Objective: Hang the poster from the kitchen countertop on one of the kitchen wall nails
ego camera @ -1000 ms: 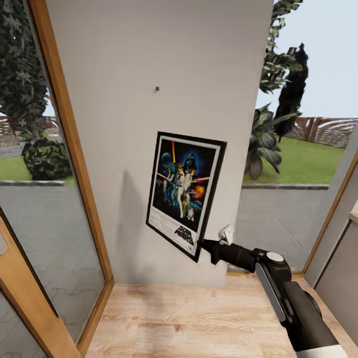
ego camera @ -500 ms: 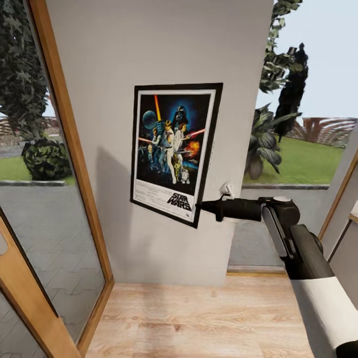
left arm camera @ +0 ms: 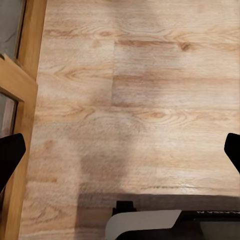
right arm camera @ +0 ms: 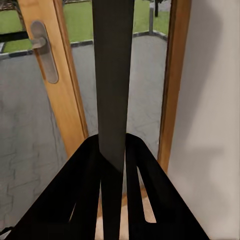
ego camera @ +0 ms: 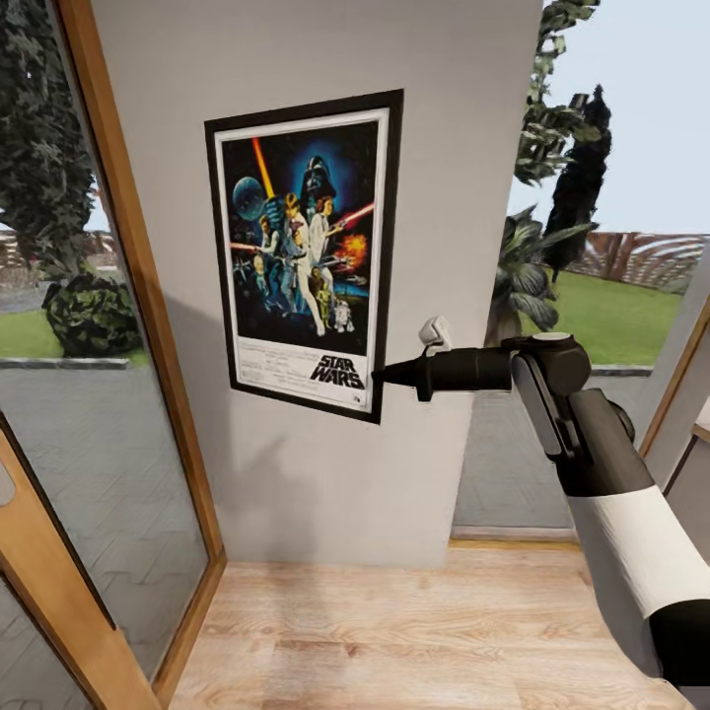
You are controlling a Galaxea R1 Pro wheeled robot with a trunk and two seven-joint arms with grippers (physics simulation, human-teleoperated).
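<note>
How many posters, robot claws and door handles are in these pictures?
Poster: 1
Claws: 2, the right claw pinching the poster's edge and the left claw over the wooden floor
Door handle: 1
Total: 4

Poster at wall, gripped at lower right corner.
Poster (ego camera: 301,251) upright against wall (ego camera: 444,89), between glass door (ego camera: 89,394) on its left and window (ego camera: 602,247) on its right. Right gripper (ego camera: 380,375) pinches poster's lower right corner, arm reaching in from right. Wood floor (ego camera: 394,641) below; left gripper (left arm camera: 120,150) above it.
</note>
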